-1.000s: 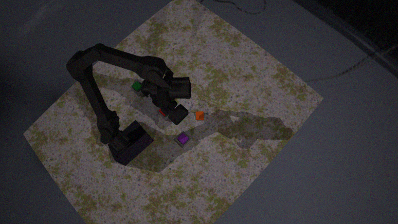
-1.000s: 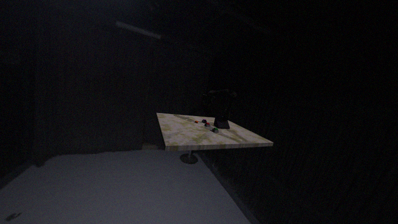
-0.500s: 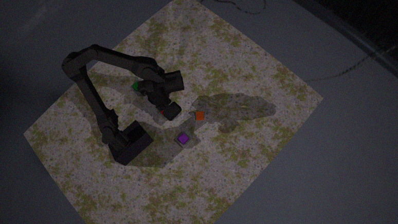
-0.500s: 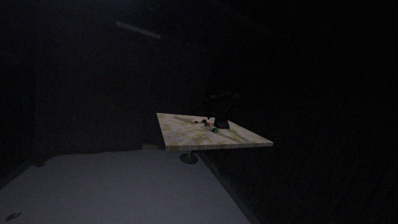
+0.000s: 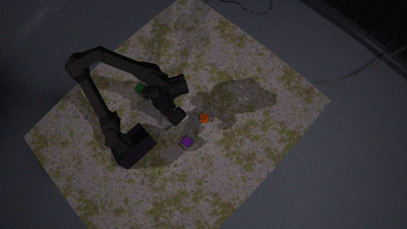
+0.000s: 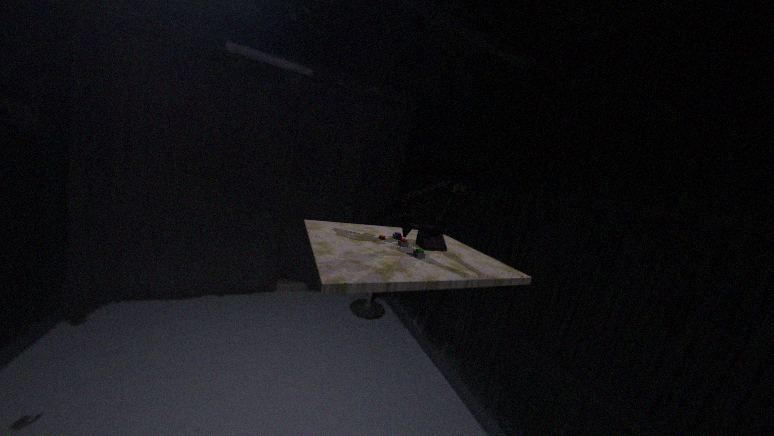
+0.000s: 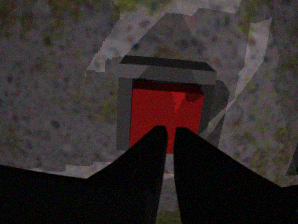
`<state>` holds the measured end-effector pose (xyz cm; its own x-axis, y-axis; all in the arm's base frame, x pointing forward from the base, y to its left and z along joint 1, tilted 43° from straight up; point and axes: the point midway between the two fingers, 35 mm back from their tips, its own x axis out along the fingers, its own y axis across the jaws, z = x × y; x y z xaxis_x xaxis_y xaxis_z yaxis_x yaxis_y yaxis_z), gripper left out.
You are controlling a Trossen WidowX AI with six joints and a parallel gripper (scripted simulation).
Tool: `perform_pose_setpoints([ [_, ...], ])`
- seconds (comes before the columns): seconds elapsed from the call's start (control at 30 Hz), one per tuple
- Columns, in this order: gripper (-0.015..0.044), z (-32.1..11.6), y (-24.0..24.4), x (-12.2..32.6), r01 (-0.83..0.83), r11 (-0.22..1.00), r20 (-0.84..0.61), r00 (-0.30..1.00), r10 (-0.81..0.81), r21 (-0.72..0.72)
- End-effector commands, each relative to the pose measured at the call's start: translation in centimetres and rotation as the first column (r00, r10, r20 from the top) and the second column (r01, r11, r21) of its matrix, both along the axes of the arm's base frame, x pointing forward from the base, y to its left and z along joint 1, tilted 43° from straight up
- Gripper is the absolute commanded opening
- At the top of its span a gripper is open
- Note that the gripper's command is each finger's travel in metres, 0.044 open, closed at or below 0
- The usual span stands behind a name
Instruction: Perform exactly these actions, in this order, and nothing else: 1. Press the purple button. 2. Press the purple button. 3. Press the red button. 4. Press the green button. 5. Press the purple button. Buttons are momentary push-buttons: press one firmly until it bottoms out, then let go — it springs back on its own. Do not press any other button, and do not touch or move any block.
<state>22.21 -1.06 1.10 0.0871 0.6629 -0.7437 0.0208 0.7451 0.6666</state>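
My gripper point(image 6: 405, 233) point(image 7: 169, 137) is shut, with only a narrow gap between its dark fingertips and nothing held. In the wrist view it is low over the near part of the red button point(image 7: 162, 107) point(image 6: 403, 240); whether it touches the cap is not clear. In the top view the wrist hides all but a red sliver of that button. The green button point(image 5: 139, 87) point(image 6: 419, 251) sits beside the upper arm links in the top view. The purple button point(image 5: 186, 141) point(image 6: 397, 234) stands uncovered, below and right of the gripper in the top view.
An orange block point(image 5: 204, 118) point(image 6: 382, 237) lies on the mottled table top point(image 5: 185, 204) point(image 6: 352, 270), right of the wrist and above the purple button in the top view. The dark arm base point(image 5: 138, 149) stands left of the purple button. The room is dim, with arm shadows across the table.
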Motion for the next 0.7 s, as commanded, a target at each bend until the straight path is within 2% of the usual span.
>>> perform_pose_setpoints([
  [0.0,0.0020,-0.6,0.6,0.0,0.003,1.000,-0.003,1.000,-0.003,0.004],
  [0.67,0.0020,-1.7,1.6,0.1,0.003,1.000,-0.002,1.000,-0.003,0.006],
])
